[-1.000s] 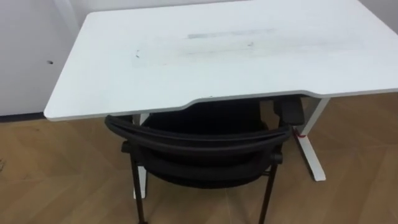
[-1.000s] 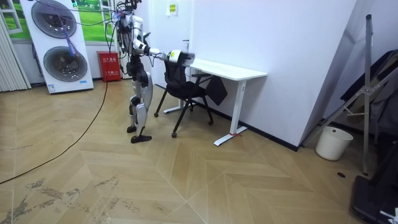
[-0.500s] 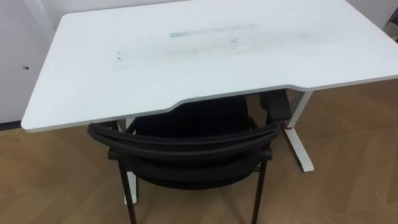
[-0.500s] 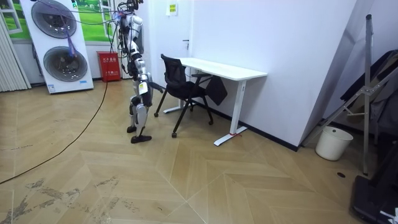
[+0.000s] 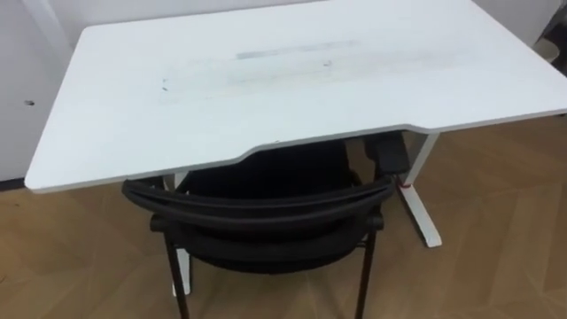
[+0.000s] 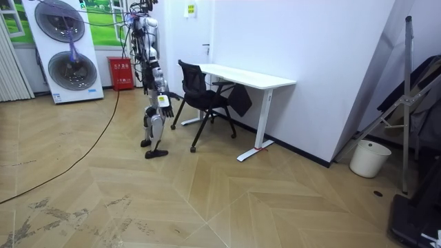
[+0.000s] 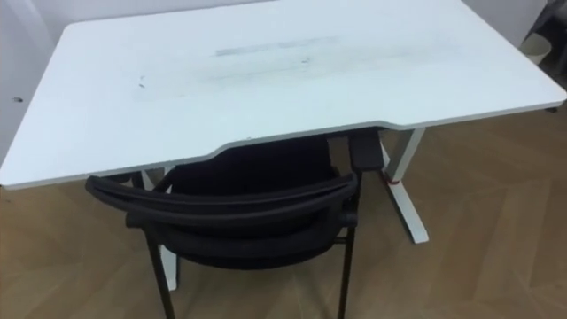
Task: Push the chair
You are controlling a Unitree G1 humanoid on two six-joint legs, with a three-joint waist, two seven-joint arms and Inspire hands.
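Observation:
The black chair stands at the near edge of the white desk, its seat partly under the top and its curved backrest towards me. In the room view the chair is at the desk's end on the room view's left, and I stand a step behind it, facing it. My right hand hangs low at my side, apart from the chair.
A white desk leg and a black item hanging under the top sit right of the chair. Stacked washing machines and a red box stand behind me. A white bin is far off on the room view's right.
My arms, stretched out to the chair's backrest a second ago, have dropped to my side. The eye view has shifted slightly; the chair keeps its place at the desk.

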